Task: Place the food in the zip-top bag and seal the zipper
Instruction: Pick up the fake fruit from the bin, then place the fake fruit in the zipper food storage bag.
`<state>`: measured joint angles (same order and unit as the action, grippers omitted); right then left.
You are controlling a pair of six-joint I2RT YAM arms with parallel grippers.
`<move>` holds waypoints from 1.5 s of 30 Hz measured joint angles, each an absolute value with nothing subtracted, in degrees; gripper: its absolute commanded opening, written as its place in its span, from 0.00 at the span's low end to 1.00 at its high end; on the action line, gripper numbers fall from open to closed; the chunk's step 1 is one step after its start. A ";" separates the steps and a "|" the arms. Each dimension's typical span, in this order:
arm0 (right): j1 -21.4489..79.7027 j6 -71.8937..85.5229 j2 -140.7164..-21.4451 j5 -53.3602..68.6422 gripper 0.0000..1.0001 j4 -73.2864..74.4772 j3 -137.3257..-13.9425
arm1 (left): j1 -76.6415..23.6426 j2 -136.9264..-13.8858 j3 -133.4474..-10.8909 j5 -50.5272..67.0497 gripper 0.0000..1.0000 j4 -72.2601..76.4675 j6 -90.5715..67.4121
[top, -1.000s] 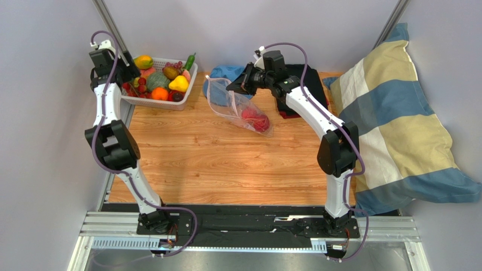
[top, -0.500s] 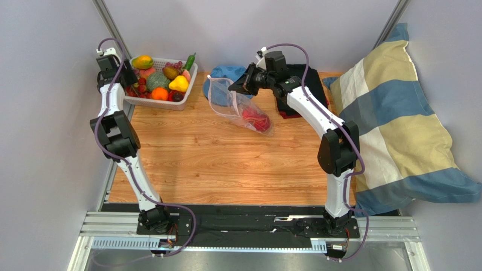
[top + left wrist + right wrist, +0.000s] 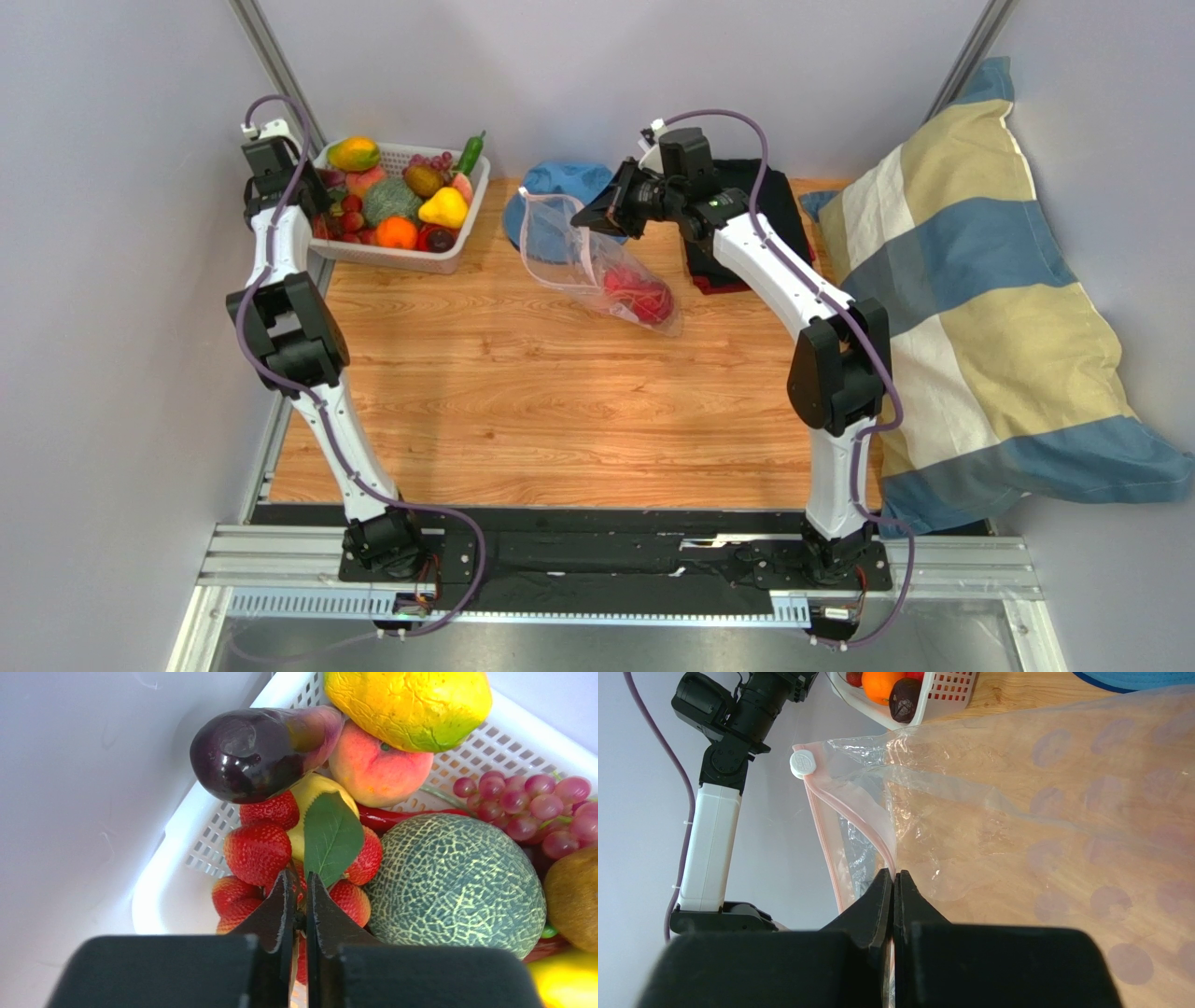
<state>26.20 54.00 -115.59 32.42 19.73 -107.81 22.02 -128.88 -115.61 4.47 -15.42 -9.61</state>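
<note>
The surface is pale wood with visible grain and a soft sheen. The zip-top bag is clear, crinkly plastic film, and its zipper is a smooth pinkish strip. The basket is white slatted plastic. The aubergine is glossy and smooth, the melon rough and netted, the strawberries dimpled and the peach matt. The pillow and bucket hat are matt cloth. The left pincer and right pincer are matt black plastic.

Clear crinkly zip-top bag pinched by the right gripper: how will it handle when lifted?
Likely floppy: the clear crinkly plastic zip-top bag sags and wrinkles below the right gripper. Probably bottom-heavy, since the red toy food sits at its low end. Thin film may slip from the pinch.
</note>
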 measured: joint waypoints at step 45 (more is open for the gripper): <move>31.42 63.64 -121.71 34.00 0.00 10.24 -111.37 | -2.35 -90.26 -110.74 29.47 0.00 -17.04 -23.83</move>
